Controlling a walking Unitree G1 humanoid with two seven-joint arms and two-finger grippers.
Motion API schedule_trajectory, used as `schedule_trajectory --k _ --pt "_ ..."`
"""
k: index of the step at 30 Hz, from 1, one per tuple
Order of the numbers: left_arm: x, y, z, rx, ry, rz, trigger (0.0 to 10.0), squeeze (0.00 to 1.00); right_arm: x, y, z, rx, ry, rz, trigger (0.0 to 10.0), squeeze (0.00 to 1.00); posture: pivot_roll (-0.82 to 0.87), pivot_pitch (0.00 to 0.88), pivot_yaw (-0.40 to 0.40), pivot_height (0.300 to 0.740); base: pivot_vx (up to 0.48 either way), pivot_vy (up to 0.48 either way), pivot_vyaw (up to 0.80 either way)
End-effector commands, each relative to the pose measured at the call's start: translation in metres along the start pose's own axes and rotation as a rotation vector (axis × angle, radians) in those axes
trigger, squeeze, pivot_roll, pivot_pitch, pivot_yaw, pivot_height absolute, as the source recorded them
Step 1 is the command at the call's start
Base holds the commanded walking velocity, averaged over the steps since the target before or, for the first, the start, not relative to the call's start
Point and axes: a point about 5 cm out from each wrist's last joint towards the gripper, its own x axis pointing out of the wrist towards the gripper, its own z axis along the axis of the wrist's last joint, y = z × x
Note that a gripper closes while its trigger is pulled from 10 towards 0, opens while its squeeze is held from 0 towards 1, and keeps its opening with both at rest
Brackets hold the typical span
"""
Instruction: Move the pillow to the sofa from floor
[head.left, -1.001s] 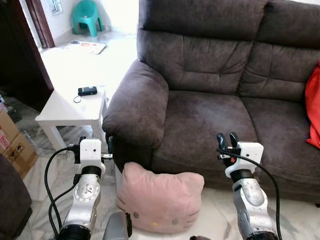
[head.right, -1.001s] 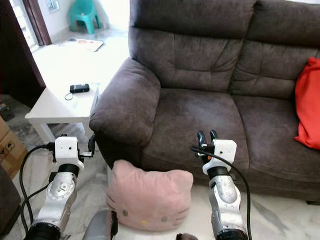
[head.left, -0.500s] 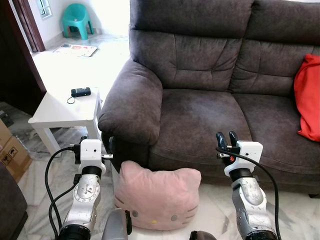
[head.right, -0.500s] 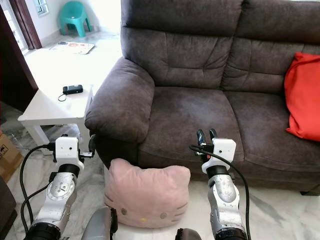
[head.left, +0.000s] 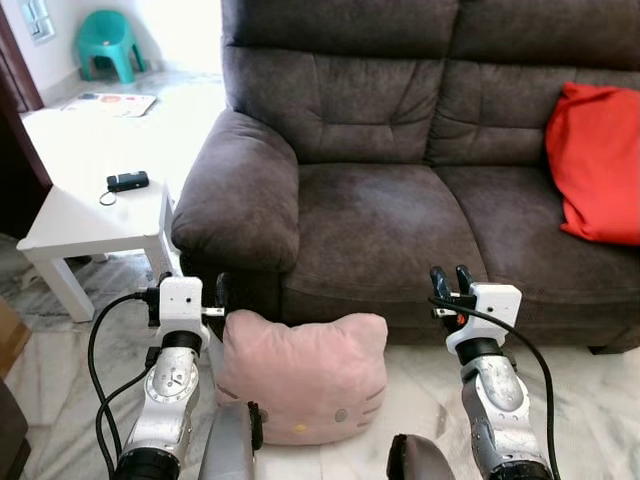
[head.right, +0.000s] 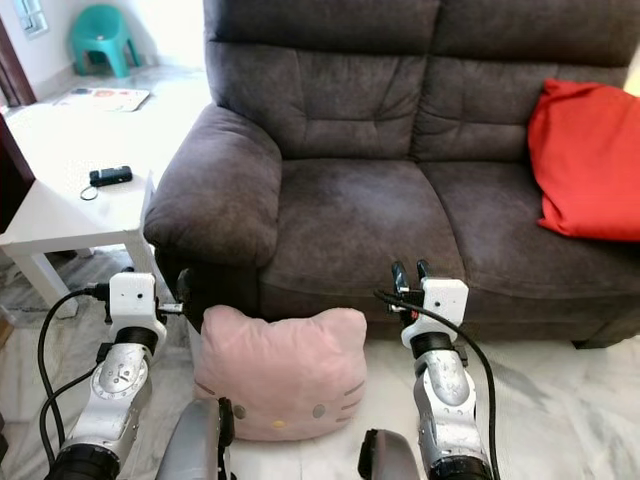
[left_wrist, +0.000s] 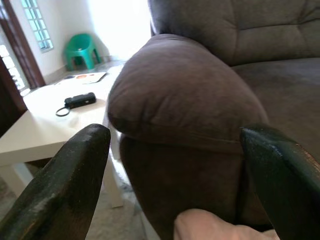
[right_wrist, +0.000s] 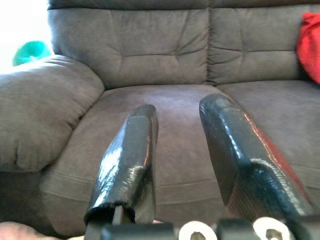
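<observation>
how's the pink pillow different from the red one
The pink pillow stands on the floor against the sofa front and has a cat face with ears; the red pillow leans on the sofa's seat and is plain. Both are soft cushions, untouched by either claw.

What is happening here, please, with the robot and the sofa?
The robot stands in front of a brown sofa with both arms raised. A pink cat-face pillow lies on the floor against the sofa's base, between the arms. The left gripper is wide open beside the pillow's upper corner, and the right gripper is open above the seat edge. Neither touches the pillow. A red cushion sits on the sofa.
</observation>
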Motion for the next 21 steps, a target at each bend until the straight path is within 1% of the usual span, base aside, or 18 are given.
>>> schedule_trajectory --k 1,11,16,21 --pt "0.0036 -0.0037 0.0029 -0.010 -0.002 -0.015 10.0 0.00 0.0012 -0.0022 0.0012 0.004 -0.003 -0.012 10.0 0.00 0.05 0.000 -0.046 0.551 0.000 0.000 0.00" --pt "0.0039 -0.0045 0.0023 -0.014 0.006 -0.018 10.0 0.00 0.0021 -0.0005 0.0020 0.006 -0.007 -0.004 10.0 0.00 0.05 0.000 -0.047 0.551 0.000 0.000 0.00" --pt "0.0037 -0.0041 0.0018 -0.016 0.009 -0.017 10.0 0.00 0.0018 0.0029 0.0021 -0.021 -0.012 0.026 10.0 0.00 0.06 0.000 -0.046 0.551 0.000 0.000 0.00" --pt "0.0040 -0.0037 0.0016 -0.017 0.010 -0.019 10.0 0.00 0.0017 0.0045 0.0020 -0.019 -0.014 0.031 10.0 0.00 0.05 0.000 -0.044 0.551 0.000 0.000 0.69"
